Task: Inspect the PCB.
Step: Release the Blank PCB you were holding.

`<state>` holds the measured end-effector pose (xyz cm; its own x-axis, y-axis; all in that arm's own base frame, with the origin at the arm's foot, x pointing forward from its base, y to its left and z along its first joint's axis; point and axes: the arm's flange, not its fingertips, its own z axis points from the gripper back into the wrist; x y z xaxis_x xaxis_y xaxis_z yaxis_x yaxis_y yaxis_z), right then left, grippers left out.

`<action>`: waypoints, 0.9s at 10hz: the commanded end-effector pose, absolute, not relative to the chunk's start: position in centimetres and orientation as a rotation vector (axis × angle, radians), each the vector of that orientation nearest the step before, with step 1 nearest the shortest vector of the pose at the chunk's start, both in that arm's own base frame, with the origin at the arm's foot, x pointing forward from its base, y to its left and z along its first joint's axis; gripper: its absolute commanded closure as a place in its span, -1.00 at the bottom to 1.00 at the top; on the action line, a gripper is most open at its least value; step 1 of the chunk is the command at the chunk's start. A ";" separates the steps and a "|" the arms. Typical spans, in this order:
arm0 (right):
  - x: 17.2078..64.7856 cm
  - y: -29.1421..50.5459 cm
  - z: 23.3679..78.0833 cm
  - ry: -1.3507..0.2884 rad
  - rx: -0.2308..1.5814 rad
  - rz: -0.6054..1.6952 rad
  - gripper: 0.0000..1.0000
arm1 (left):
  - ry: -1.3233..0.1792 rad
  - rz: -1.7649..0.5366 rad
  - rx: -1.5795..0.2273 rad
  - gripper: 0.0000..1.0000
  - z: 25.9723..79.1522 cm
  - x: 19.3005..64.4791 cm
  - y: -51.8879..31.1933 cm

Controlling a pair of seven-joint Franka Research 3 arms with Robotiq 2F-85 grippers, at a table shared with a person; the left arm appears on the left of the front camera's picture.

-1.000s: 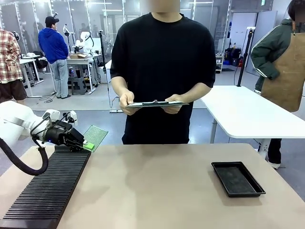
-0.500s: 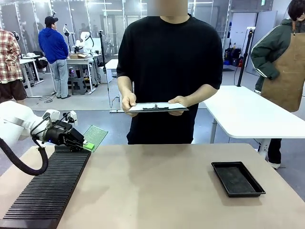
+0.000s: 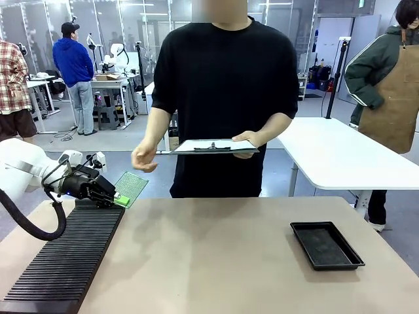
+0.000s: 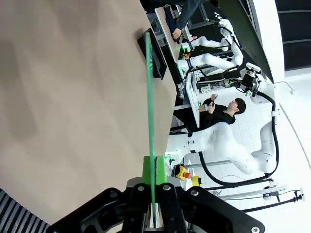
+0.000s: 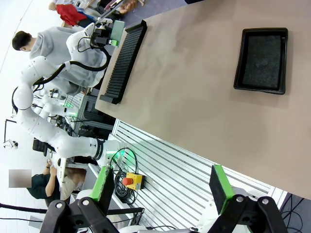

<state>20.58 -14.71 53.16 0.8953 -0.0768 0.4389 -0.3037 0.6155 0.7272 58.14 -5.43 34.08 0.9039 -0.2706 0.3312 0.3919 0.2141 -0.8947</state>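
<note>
The PCB (image 3: 131, 188) is a thin green speckled board held tilted in the air above the far end of the black slotted rack (image 3: 65, 261). My left gripper (image 3: 120, 199) is shut on its lower edge. In the left wrist view the PCB (image 4: 148, 97) shows edge-on as a thin green line rising from between the green pads (image 4: 148, 170). My right gripper (image 5: 160, 187) stands open, high above the near table edge, with nothing between its fingers. Far off in that view, the PCB (image 5: 116, 30) shows beside the rack (image 5: 121, 60).
A person stands at the far side holding a grey clipboard (image 3: 213, 146) in one hand, the other hand (image 3: 143, 159) free near the PCB. A shallow black tray (image 3: 326, 244) lies at the right of the table (image 3: 216, 261). The black tray (image 5: 262, 58) also appears in the right wrist view.
The person has taken one hand off the clipboard and lowered it toward the PCB. Both arms and the PCB have not moved.
</note>
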 end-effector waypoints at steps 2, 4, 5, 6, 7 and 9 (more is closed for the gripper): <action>20.6 -14.8 53.3 -0.468 0.916 0.154 -1.00 | -0.110 -0.458 -1.276 1.00 34.2 57.8 -5.4; 20.6 -14.8 53.3 -0.468 0.916 0.154 -1.00 | -0.110 -0.458 -1.276 1.00 34.2 57.8 -5.4; 20.6 -14.8 53.3 -0.468 0.916 0.154 -1.00 | -0.110 -0.458 -1.276 1.00 34.2 57.8 -5.4; 20.6 -14.8 53.3 -0.468 0.916 0.154 -1.00 | -0.110 -0.458 -1.276 1.00 34.2 57.8 -5.4; 20.6 -14.8 53.3 -0.468 0.916 0.154 -1.00 | -0.110 -0.458 -1.276 1.00 34.2 57.8 -5.4; 20.6 -14.8 53.3 -0.468 0.916 0.154 -1.00 | -0.110 -0.458 -1.276 1.00 34.2 57.8 -5.4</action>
